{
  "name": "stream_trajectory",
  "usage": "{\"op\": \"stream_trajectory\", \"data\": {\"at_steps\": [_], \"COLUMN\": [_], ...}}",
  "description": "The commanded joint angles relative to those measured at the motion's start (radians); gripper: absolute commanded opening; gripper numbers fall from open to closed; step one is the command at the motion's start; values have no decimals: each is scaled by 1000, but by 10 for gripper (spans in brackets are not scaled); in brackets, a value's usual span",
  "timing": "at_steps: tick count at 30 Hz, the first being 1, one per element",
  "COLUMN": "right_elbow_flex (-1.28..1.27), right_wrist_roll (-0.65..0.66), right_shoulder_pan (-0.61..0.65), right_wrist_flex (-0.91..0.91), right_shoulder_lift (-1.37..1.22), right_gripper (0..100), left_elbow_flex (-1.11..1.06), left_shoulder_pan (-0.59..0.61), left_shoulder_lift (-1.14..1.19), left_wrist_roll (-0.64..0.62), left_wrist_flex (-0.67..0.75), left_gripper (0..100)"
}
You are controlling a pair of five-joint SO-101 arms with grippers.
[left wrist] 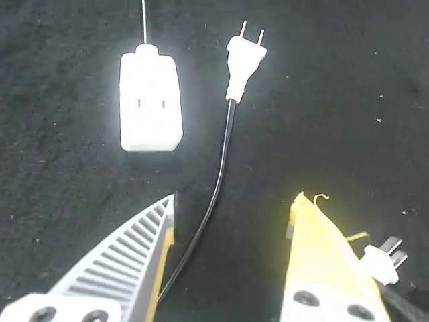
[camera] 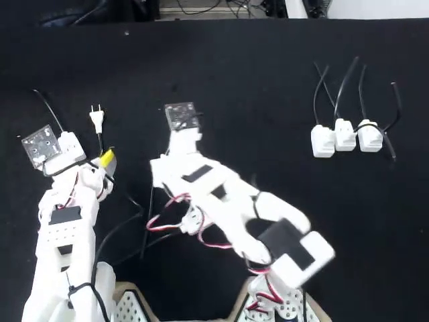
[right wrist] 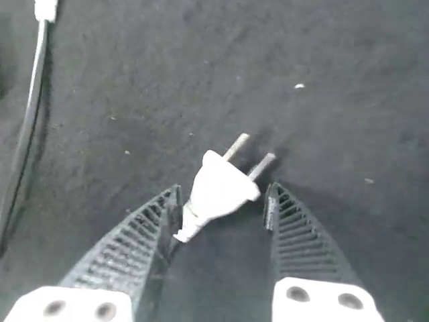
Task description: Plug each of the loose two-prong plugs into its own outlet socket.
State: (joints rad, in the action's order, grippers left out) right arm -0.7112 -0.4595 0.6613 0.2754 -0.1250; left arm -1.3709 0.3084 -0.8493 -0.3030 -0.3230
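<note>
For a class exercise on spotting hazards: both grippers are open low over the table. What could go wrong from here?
The slanted plug lies inside the open right gripper; closing may twist it off line. The black cable runs through the open left gripper; closing might catch cable rather than the far plug.

The table [camera: 268,60] is flat black, and against it the outlet socket [left wrist: 150,100] and the plug [left wrist: 245,57] are plain white, the plug's cord [left wrist: 214,194] black. The left gripper [left wrist: 231,201] has one white ribbed finger [left wrist: 134,255] and one yellow finger [left wrist: 318,248]; the right gripper's fingers are dark grey with a ribbed lattice, and the second plug [right wrist: 218,191] is white with grey prongs
</note>
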Motion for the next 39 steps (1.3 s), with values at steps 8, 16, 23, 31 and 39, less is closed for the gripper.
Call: {"op": "stream_trajectory", "data": {"at_steps": [8, 16, 23, 31, 39], "right_elbow_flex": [197, 223, 357, 496, 693], "right_wrist_roll": [-18, -18, -18, 34, 296], "right_shoulder_pan": [31, 32, 31, 0, -118], "right_wrist_flex": [121, 150, 299, 531, 864], "right_shoulder_lift": [-35, -85, -159, -188, 99], "right_gripper": [197, 194, 144, 11, 10], "left_elbow_flex": [-1, -1, -1, -1, -1], "left_shoulder_pan": [4, 10, 10, 10, 5], "left_shoulder_lift": [-20, -20, -20, -20, -20], "left_wrist_roll": [-11, -14, -14, -11, -11], "left_wrist_flex": [20, 15, 15, 15, 17], "left_gripper": [267, 267, 267, 267, 267]}}
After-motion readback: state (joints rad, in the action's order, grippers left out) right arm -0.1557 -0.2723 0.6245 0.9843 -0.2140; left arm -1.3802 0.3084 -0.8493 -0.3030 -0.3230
